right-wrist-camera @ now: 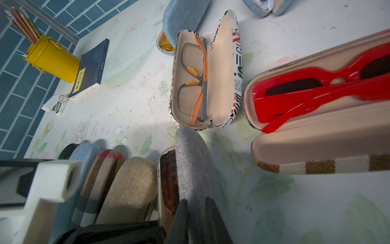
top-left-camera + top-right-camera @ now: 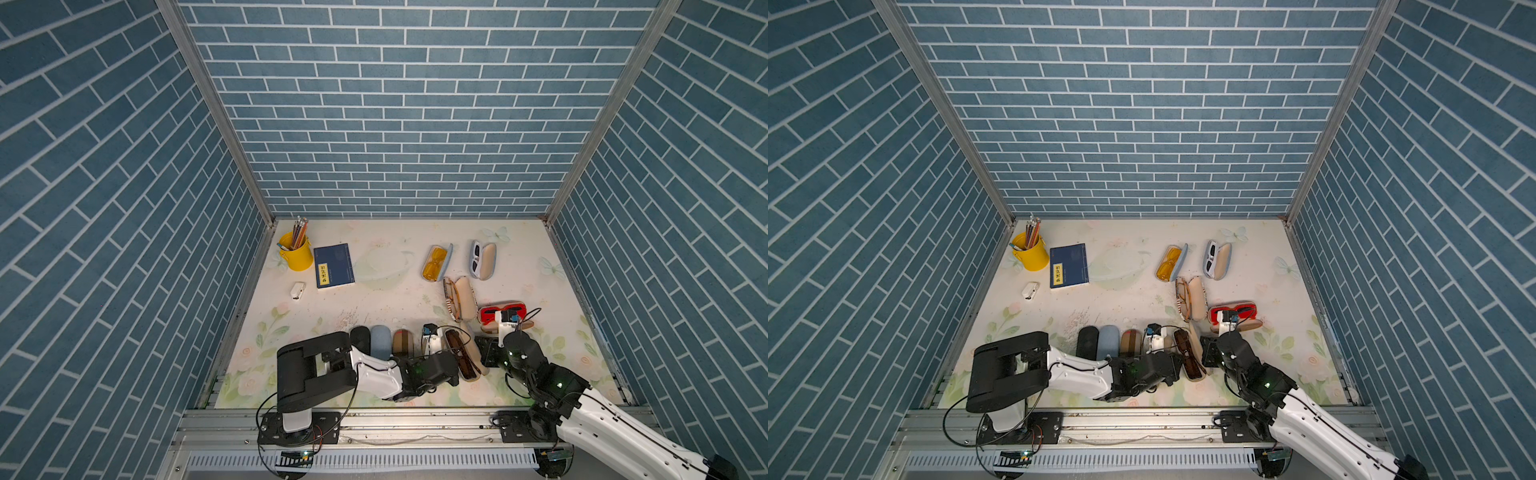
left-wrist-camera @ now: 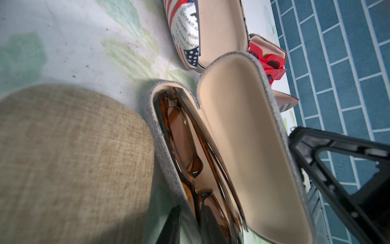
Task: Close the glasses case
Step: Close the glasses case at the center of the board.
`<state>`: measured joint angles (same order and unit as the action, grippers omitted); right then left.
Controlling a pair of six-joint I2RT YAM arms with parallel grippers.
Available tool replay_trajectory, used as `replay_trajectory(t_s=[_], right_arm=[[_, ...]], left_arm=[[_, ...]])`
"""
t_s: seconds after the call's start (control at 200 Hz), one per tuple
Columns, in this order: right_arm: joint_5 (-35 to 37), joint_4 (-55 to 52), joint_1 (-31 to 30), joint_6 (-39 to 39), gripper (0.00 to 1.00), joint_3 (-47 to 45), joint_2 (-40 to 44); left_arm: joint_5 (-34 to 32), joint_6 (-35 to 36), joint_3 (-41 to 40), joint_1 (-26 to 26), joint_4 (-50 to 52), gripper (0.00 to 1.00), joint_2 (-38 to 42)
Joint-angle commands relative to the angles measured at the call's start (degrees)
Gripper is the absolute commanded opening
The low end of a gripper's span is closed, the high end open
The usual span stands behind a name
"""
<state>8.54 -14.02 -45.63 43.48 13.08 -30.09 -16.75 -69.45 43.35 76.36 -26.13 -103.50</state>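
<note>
The grey fabric glasses case (image 2: 464, 354) (image 2: 1191, 354) lies open near the table's front, with brown tortoise glasses (image 3: 185, 147) in its base. Its lid (image 3: 242, 137) (image 1: 194, 164) stands nearly upright. My left gripper (image 3: 190, 228) (image 2: 454, 365) is partly open on the base's near wall, one finger outside and one inside over the glasses. My right gripper (image 1: 196, 219) (image 2: 481, 353) is slightly open and closing, and its fingers lie against the lid's grey outer face from the right.
Closed cases sit in a row to the left: black (image 2: 360, 338), light blue (image 2: 380, 340), plaid (image 2: 402, 343), beige (image 3: 73, 158). Open cases hold red (image 2: 500, 316), orange-grey (image 1: 196, 80), yellow (image 2: 436, 262) and white (image 2: 482, 259) glasses. Pencil cup (image 2: 296, 253), blue book (image 2: 333, 266) and stapler (image 2: 297, 290) stand far left.
</note>
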Motion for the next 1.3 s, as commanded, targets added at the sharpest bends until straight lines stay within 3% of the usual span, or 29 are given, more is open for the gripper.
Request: replay_trajectory(t_s=[0.0, 0.3, 0.52, 0.64, 0.775, 1.01, 1.12, 1.215, 1.295], right_arm=[[-3.4, 1.6, 0.1, -0.3, 0.13, -1.5, 0.2], [-7.7, 7.4, 0.1, 0.3, 0.02, -6.8, -0.8], [-11.3, 11.7, -0.5, 1.4, 0.0, -11.4, -1.3], [-10.4, 14.4, -2.8, 2.7, 0.0, -13.1, -4.1], [-7.5, 15.3, -5.0, 3.4, 0.01, -12.4, -7.0], [-6.8, 19.1, -5.0, 3.1, 0.07, -11.2, -11.4], [-5.7, 16.6, -5.0, 3.0, 0.14, -9.5, -8.4], [-2.6, 9.5, -4.4, 3.2, 0.24, -6.8, -2.9], [0.2, 3.2, -3.0, 3.8, 0.33, -4.8, 0.7]], left_arm=[[-0.6, 1.0, -0.1, -0.6, 1.1, 0.21, -1.6], [-0.5, 1.0, -0.1, -0.8, 1.1, 0.18, -2.2], [-0.7, 2.6, -0.4, -0.9, 0.6, 0.18, -2.1], [-0.3, 3.9, -0.5, -0.6, -0.1, 0.1, 0.2], [-2.2, 5.2, 0.8, 1.1, 4.2, 0.13, 5.3], [-6.3, 5.6, 1.5, 2.3, 13.5, 0.18, 13.6], [-8.3, 5.8, -0.5, 2.4, 13.9, 0.2, 18.1], [-9.9, 7.0, -2.3, 2.7, 13.1, 0.27, 22.0], [-12.5, 9.1, -2.5, 3.5, 14.1, 0.38, 24.3]])
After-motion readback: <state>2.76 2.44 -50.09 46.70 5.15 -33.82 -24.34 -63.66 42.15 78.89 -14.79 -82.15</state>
